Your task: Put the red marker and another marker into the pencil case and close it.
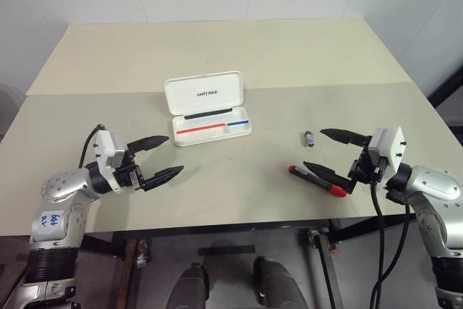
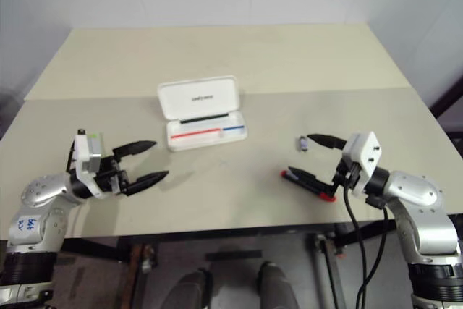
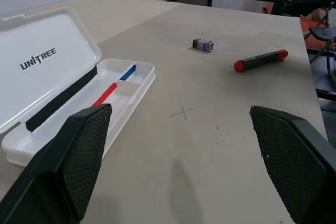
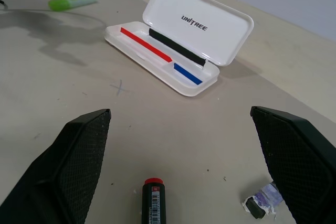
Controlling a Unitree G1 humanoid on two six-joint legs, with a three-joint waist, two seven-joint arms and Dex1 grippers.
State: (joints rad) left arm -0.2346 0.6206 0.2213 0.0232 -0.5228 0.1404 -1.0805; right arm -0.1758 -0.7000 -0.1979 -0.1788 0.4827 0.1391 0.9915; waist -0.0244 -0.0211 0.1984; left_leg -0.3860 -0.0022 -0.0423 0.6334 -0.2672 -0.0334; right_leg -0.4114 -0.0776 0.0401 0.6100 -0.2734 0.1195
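Note:
The white pencil case point(image 1: 208, 106) lies open at the table's middle, its lid raised with the UNITREE logo and a red-and-blue line in its tray. The red marker point(image 1: 317, 180), a dark barrel with red ends, lies on the table at the right. My right gripper point(image 1: 314, 148) hovers open over it, and one finger crosses above the barrel. In the right wrist view the marker's red end point(image 4: 154, 200) sits between the fingers. The light-green marker point(image 4: 72, 2) lies by my left gripper point(image 1: 173, 154), which is open and empty to the left of the case.
A small grey crumpled object point(image 1: 309, 137) lies just beyond the red marker, near the upper finger of my right gripper. A faint pencilled cross point(image 3: 181, 112) marks the tabletop point(image 1: 239, 171) in front of the case. A seam runs across the table behind the case.

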